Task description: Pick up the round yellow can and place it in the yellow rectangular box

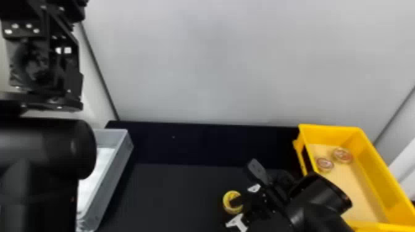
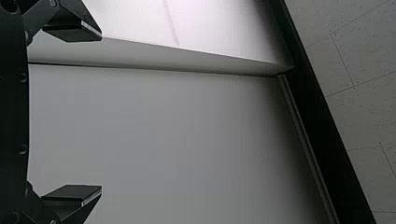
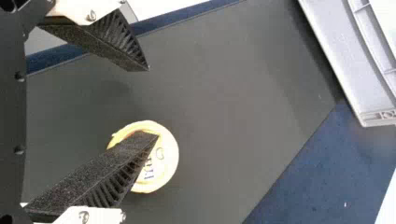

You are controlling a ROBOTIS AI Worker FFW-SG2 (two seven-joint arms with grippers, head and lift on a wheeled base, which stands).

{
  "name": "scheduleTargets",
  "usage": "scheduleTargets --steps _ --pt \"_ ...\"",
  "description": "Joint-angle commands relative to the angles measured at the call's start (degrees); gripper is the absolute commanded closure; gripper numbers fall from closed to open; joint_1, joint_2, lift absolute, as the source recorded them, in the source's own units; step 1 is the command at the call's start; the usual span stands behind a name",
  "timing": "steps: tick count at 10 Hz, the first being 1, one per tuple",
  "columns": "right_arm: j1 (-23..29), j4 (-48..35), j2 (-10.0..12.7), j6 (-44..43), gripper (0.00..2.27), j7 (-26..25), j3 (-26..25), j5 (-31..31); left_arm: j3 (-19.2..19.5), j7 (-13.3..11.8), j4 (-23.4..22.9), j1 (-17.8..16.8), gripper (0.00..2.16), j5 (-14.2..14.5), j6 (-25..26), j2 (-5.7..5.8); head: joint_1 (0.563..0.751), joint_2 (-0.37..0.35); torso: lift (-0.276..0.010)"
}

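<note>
Head view: the round yellow can (image 1: 232, 202) sits flat on the dark counter (image 1: 173, 191), near the bottom of the view and right of centre. The right end effector (image 3: 153, 102) is beside and partly over it, plainly the nearer of the two, with its arm coming in from the can's right.

In the right wrist view, its two fingers are spread well apart and grip nothing. One finger (image 3: 121, 154) crosses over the can's printed lid; the gap lies mostly off to one side. The can is round, so no long axis matters. The next move likely calls for a small shift away from the robot, centring the gap on the can; going straight down could press that finger onto the lid.

Counter stretches left of the can to a grey tray (image 1: 111, 179). Right of the can, past the arm, stands the yellow box (image 1: 373, 172), its raised wall probably calling for a lift; two small tins (image 1: 324, 164) lie inside. The left end effector (image 2: 101, 113), spread and holding nothing, is parked far left of the can.
</note>
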Motion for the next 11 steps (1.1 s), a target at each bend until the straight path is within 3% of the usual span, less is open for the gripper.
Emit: scheduleTargets --steps 1,11 --pt "0.0 0.0 -0.2 0.0 0.1 0.0 -1.0 0.9 0.0 0.0 -0.1 -0.1 0.13 0.0 0.1 -0.07 0.663 0.054 -0.01" --pt "0.9 -3.3 -1.7 0.6 0.11 1.1 -3.8 3.2 0.1 0.0 -0.3 0.0 0.13 -0.2 0.4 0.01 0.663 0.054 -0.01"
